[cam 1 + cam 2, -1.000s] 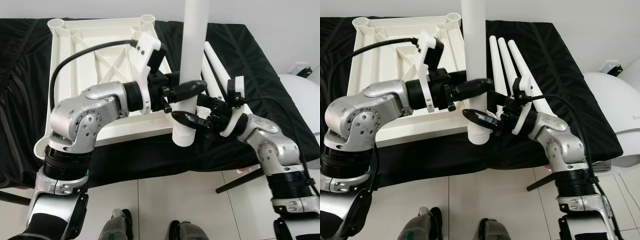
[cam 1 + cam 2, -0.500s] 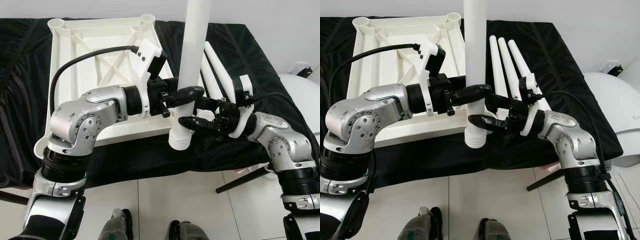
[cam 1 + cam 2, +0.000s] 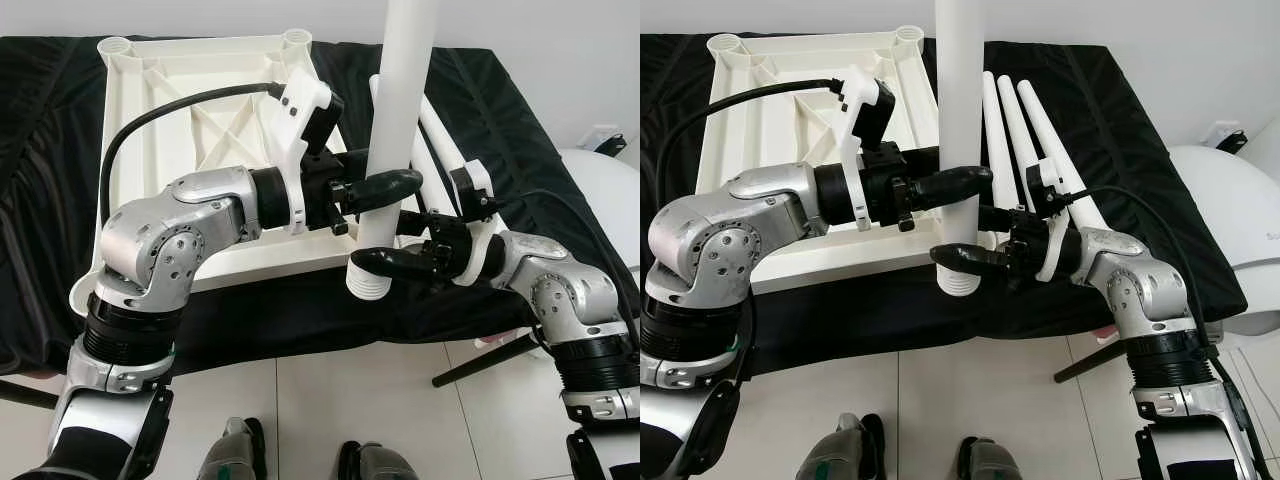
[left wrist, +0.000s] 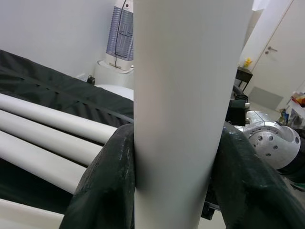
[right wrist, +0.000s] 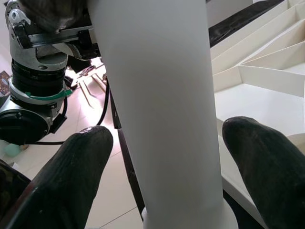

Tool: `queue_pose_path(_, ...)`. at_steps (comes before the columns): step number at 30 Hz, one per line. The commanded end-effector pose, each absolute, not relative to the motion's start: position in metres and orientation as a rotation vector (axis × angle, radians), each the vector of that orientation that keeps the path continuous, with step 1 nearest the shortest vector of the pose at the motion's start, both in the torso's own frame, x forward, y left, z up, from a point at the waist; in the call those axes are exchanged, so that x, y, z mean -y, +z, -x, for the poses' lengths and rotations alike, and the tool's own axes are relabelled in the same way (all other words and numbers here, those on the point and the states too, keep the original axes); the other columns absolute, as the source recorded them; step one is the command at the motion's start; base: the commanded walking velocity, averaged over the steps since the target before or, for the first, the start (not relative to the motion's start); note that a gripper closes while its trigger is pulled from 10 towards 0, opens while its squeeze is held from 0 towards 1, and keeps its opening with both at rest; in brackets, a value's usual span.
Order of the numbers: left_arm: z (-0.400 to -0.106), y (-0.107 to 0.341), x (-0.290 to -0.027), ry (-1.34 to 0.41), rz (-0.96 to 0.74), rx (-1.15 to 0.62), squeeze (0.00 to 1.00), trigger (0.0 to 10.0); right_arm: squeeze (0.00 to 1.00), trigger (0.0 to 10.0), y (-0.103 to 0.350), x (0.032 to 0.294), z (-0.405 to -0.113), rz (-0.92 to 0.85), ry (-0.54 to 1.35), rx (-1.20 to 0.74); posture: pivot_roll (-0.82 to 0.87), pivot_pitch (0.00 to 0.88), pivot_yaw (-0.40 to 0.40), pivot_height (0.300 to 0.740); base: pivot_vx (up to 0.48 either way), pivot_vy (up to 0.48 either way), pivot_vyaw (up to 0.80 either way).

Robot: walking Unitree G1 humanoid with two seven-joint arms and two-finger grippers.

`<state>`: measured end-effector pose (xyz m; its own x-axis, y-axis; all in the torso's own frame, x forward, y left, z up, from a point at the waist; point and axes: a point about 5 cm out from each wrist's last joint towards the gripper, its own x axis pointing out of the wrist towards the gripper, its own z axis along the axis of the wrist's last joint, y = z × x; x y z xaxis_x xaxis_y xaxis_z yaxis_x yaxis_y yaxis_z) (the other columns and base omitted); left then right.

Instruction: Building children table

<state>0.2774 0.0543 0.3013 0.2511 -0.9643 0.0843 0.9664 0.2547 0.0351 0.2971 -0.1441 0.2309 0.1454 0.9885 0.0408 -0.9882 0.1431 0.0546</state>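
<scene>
The left gripper (image 3: 385, 190) pinches the upright white leg (image 3: 400, 120) with its jaws, above the bench (image 3: 520, 130) edge beside the upturned tabletop (image 3: 190, 110). The right gripper (image 5: 167, 152) has its jaws spread around the threaded end. With one grip only, the leg could tilt or slip down.

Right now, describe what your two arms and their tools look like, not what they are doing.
Both arms are silver metal with rounded joint housings and black ribbed collars. Each ends in a tool with two long, glossy black fingers: the left tool, the right tool. A white plastic camera bracket sits on each wrist. A thick black cable loops over the left arm.
</scene>
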Motion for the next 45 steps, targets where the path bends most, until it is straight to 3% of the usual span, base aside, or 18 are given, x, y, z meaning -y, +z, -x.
queue_pose_path(1,-0.268,0.306,-0.048,-1.385,0.003,0.125,0.00,10.0,0.00,5.6,0.235,0.145,-0.298,-0.068,1.433,0.007,0.00,0.192,-0.038,0.740,0.000,0.000,0.00)
queue_pose_path(2,-0.267,0.306,-0.048,-1.388,0.004,0.124,0.00,10.0,0.00,8.1,0.237,0.145,-0.300,-0.065,1.431,0.013,0.00,0.191,-0.038,0.740,0.000,0.000,0.00)
queue_pose_path(6,-0.267,0.305,-0.047,-1.390,0.005,0.122,0.00,10.0,0.00,8.5,0.240,0.145,-0.301,-0.060,1.432,0.020,0.00,0.192,-0.039,0.740,0.000,0.000,0.00)
queue_pose_path(8,-0.266,0.305,-0.047,-1.393,0.006,0.122,0.00,10.0,0.00,7.6,0.242,0.145,-0.303,-0.063,1.433,0.021,0.00,0.191,-0.041,0.740,0.000,0.000,0.00)
queue_pose_path(9,-0.266,0.305,-0.047,-1.394,0.006,0.123,0.00,10.0,0.00,5.4,0.243,0.145,-0.303,-0.064,1.435,0.021,0.00,0.191,-0.041,0.740,0.000,0.000,0.00)
queue_pose_path(13,-0.266,0.305,-0.047,-1.395,0.005,0.123,0.00,10.0,0.00,4.9,0.244,0.145,-0.304,-0.061,1.433,0.022,0.00,0.192,-0.042,0.740,0.000,0.000,0.00)
queue_pose_path(14,-0.266,0.305,-0.047,-1.394,0.005,0.124,0.00,10.0,0.00,1.0,0.243,0.145,-0.304,-0.064,1.434,0.018,0.00,0.192,-0.043,0.740,0.000,0.000,0.00)
queue_pose_path(17,-0.266,0.306,-0.047,-1.392,0.006,0.125,0.00,10.0,0.00,1.1,0.243,0.145,-0.304,-0.064,1.431,0.015,0.00,0.192,-0.043,0.740,0.000,0.000,0.00)
queue_pose_path(18,-0.266,0.306,-0.047,-1.392,0.005,0.127,0.00,10.0,0.00,0.0,0.241,0.145,-0.303,-0.073,1.439,0.004,0.00,0.192,-0.044,0.740,0.000,0.000,0.00)
queue_pose_path(29,-0.264,0.309,-0.044,-1.408,-0.002,0.140,0.00,10.0,0.00,0.0,0.234,0.143,-0.301,-0.086,1.457,-0.035,0.00,0.192,-0.042,0.740,0.000,0.000,0.00)
queue_pose_path(30,-0.264,0.309,-0.044,-1.410,-0.001,0.139,0.00,10.0,0.00,1.6,0.235,0.143,-0.301,-0.081,1.451,-0.029,0.00,0.192,-0.042,0.740,0.000,0.000,0.00)
queue_pose_path(31,-0.263,0.309,-0.044,-1.412,-0.001,0.139,0.00,10.0,0.00,1.6,0.235,0.143,-0.302,-0.075,1.445,-0.026,0.00,0.190,-0.041,0.740,0.000,0.000,0.00)
queue_pose_path(32,-0.263,0.309,-0.044,-1.409,0.014,0.133,0.00,10.0,0.00,10.0,0.235,0.143,-0.303,-0.068,1.442,-0.020,0.00,0.190,-0.042,0.740,0.000,0.000,0.00)
queue_pose_path(33,-0.263,0.309,-0.044,-1.409,0.014,0.133,0.00,10.0,0.00,10.0,0.235,0.143,-0.303,-0.068,1.442,-0.020,0.00,0.190,-0.042,0.740,0.000,0.000,0.00)
queue_pose_path(34,-0.264,0.309,-0.045,-1.410,0.034,0.126,1.00,10.0,0.00,10.0,0.235,0.143,-0.303,-0.074,1.445,-0.018,0.00,0.190,-0.042,0.740,0.000,0.000,0.00)
queue_pose_path(45,-0.271,0.312,-0.049,-1.359,0.070,0.125,1.00,10.0,0.00,10.0,0.238,0.145,-0.309,-0.082,1.397,0.017,0.00,0.175,-0.041,0.740,0.000,0.000,0.00)
